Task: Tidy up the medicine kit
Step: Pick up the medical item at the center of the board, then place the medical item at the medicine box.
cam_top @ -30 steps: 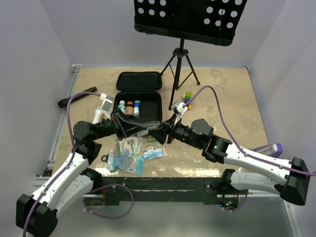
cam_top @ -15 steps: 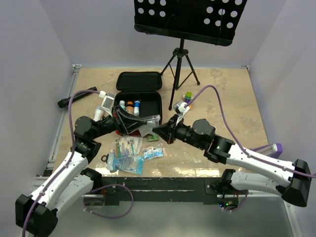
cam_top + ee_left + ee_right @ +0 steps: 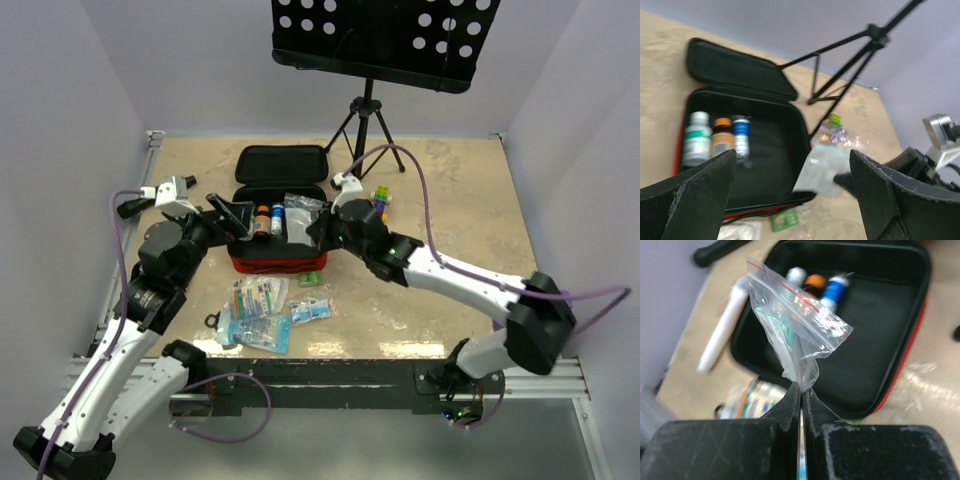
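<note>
Red fabric shows along the front and side walls of the medicine kit (image 3: 275, 264), which lies open at the middle of the tan table (image 3: 450, 210) with its lid (image 3: 282, 165) flat behind it and its black lining facing up. In the tray's back left corner three small bottles stand side by side: one white with a green label (image 3: 696, 139), one with an orange cap (image 3: 721, 137) and one blue (image 3: 741, 135). The rest of the lining (image 3: 875, 330) is bare. The right gripper (image 3: 800, 390) has its jaws pinched together on the bottom corner of a clear zip bag (image 3: 795, 325), holding it over the right side of the tray. Something pale green sits inside the bag, too blurred to name. The left gripper (image 3: 232, 218) hovers at the tray's left edge with its jaws spread wide and nothing between them. On the table in front of the case lie several loose packets (image 3: 258, 310) and a small green sachet (image 3: 310, 278). A white tube (image 3: 722, 335) lies left of the case, and a black flashlight (image 3: 720, 250) lies beyond the tube.
</note>
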`<state>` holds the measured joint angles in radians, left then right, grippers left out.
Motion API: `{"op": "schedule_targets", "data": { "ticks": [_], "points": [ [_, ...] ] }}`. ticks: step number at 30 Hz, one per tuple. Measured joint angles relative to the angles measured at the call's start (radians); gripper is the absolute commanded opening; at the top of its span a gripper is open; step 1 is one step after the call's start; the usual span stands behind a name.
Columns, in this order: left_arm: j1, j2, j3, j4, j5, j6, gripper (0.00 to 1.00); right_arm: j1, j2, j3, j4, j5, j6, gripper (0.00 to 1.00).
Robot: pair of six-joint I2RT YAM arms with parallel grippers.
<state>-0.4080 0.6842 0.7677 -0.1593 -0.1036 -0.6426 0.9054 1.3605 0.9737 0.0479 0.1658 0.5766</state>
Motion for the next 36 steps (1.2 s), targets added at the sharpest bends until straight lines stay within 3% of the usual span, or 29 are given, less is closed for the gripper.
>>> {"op": "schedule_targets", "data": {
  "ticks": [3,10,18,23,27,29,33,36],
  "points": [
    [0.000,0.005,0.010,-0.096,-0.109,0.010,0.97,-0.073,0.170,0.103,-0.019,0.002,0.006,0.00],
    [0.000,-0.003,-0.027,-0.202,-0.166,0.012,0.96,-0.146,0.486,0.333,-0.085,0.001,-0.020,0.00],
    [0.000,-0.021,-0.085,-0.228,-0.158,0.012,0.96,-0.184,0.639,0.510,-0.162,0.001,-0.046,0.00],
    [0.000,-0.014,-0.111,-0.227,-0.137,0.012,0.96,-0.189,0.669,0.520,-0.183,0.002,-0.047,0.00],
    [0.000,-0.010,-0.126,-0.226,-0.124,0.012,0.96,-0.189,0.673,0.505,-0.189,0.001,-0.044,0.45],
    [0.000,-0.005,-0.128,-0.227,-0.115,0.013,0.96,-0.189,0.670,0.495,-0.175,-0.005,-0.035,0.59],
    [0.000,-0.003,-0.128,-0.225,-0.108,0.018,0.96,-0.180,0.641,0.491,-0.171,0.004,-0.039,0.63],
    [0.000,-0.003,-0.128,-0.224,-0.105,0.019,0.95,-0.178,0.613,0.491,-0.185,0.030,-0.044,0.51]
  ]
}}
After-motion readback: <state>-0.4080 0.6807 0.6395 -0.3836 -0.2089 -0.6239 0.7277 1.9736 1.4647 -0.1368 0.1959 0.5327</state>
